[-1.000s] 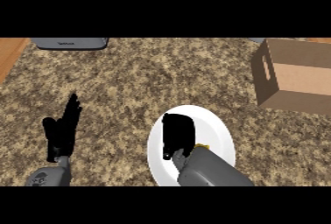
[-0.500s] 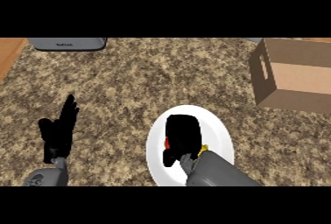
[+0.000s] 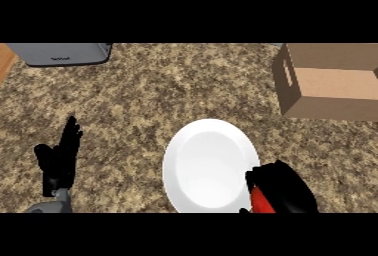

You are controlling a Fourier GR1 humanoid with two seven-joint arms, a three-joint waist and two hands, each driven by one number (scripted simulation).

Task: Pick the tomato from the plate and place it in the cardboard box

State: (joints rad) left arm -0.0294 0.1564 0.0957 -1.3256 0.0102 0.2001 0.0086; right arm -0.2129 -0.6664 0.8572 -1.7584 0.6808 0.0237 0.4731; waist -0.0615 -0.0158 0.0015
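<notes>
Red tomato (image 3: 260, 202) is at the view's bottom edge, right side, inside the right hand (image 3: 286, 184). The black fingers curl over its top and far side, so only its left face shows. Both overlap the near right rim of the white plate (image 3: 207, 160). Left hand (image 3: 59, 160) rests at the left, fingers straight and up, holding nothing. Cardboard box (image 3: 328, 82) stands far right on the speckled tabletop (image 3: 140, 105), well apart from the tomato. Grey appliance (image 3: 63, 52) far left.
</notes>
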